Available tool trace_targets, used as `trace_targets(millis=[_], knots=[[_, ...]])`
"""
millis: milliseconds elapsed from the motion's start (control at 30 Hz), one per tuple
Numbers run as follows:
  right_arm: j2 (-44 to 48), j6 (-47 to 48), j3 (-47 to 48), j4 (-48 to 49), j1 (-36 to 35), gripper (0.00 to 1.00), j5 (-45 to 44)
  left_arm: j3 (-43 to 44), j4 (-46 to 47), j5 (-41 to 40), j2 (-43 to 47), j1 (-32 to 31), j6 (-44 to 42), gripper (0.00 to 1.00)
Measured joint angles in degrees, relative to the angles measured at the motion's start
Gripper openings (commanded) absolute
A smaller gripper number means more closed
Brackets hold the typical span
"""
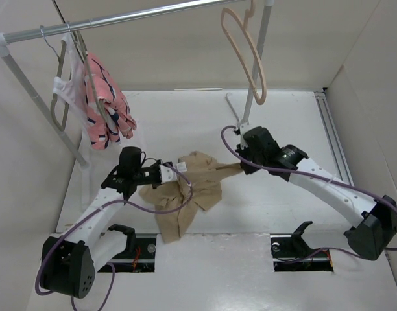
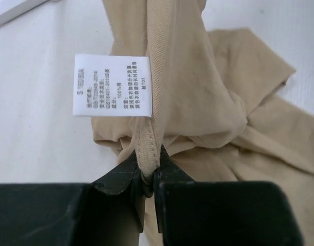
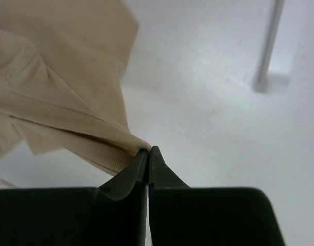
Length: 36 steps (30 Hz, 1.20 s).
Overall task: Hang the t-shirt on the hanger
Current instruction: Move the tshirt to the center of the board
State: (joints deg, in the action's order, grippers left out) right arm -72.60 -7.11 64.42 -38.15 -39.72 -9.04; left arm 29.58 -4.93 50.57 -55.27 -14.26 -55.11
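Observation:
The tan t-shirt (image 1: pixel 185 194) lies crumpled on the white table between the two arms. My left gripper (image 1: pixel 165 172) is shut on its ribbed neckband (image 2: pixel 149 154) beside the white neck label (image 2: pixel 112 84). My right gripper (image 1: pixel 240 166) is shut on the collar edge (image 3: pixel 95 151) on the shirt's right side, so the neck is stretched between both grippers. The pale peach hanger (image 1: pixel 245 48) hangs from the rail at the back, above and behind my right gripper.
A metal rail (image 1: pixel 120 19) crosses the back on a slanted left leg (image 1: pixel 43 110) and a right post (image 1: pixel 260 58). Grey hangers with a pink patterned garment (image 1: pixel 106 107) and a white garment (image 1: pixel 65 91) hang at the left. White walls enclose the table.

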Motion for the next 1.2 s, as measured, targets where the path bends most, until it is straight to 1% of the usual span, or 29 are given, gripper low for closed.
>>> trace_targets(millis=[33,100,133,167,200,233,300,433,533,633,767,933,1067,1200], knots=[[0.5,-0.9,-2.2,-0.6,-0.2,0.00,0.5,0.2,-1.6,-0.3,0.0,-0.1,-3.0,0.00],[0.8,-2.2,-5.5,-0.8,-0.8,0.09,1.7,0.6,-4.5,-0.5,0.0,-0.3,-8.5,0.00],[0.7,-2.6,-6.9,-0.8,-0.9,0.19,2.5,0.9,-6.2,-0.4,0.0,-0.3,-11.0,0.00],[0.5,-2.8,-8.0,-0.7,-0.9,0.31,3.5,1.2,-7.9,-0.4,0.0,-0.4,-13.8,0.00],[0.1,-2.6,-8.9,-0.7,-0.9,0.52,4.2,1.6,-9.7,-0.6,0.0,-0.4,-16.6,0.00],[-0.4,-1.7,-9.5,-0.8,-0.8,0.55,5.0,2.0,-11.3,-0.7,0.0,-0.3,-18.9,0.00],[-1.8,0.9,-9.9,-1.0,-1.0,0.58,7.0,2.8,-15.1,-0.8,0.0,-0.2,-24.4,0.00],[-3.0,8.0,-8.5,-0.7,-3.9,0.59,10.3,3.3,-21.4,-0.7,0.0,-0.1,-33.9,0.00],[-3.0,13.0,-6.2,2.6,-6.4,0.59,15.4,3.3,-24.3,-0.8,0.0,0.0,-38.2,0.00],[-4.2,17.1,-2.9,5.6,-8.6,0.59,19.5,3.3,-25.5,-1.2,0.0,0.1,-40.3,0.00],[-9.7,22.6,2.0,7.8,-11.5,0.59,23.0,3.3,-25.8,-1.3,0.0,0.1,-40.4,0.00],[-14.9,28.4,3.4,6.4,-12.8,0.59,25.5,3.3,-25.0,-1.4,0.0,0.1,-39.1,0.00],[-18.6,32.5,5.5,5.2,-12.8,0.59,27.8,3.3,-22.5,-1.3,0.0,0.1,-35.2,0.00],[-20.5,34.7,5.6,5.7,-12.8,0.60,29.4,3.3,-19.6,-1.3,0.0,0.1,-30.9,0.00]])
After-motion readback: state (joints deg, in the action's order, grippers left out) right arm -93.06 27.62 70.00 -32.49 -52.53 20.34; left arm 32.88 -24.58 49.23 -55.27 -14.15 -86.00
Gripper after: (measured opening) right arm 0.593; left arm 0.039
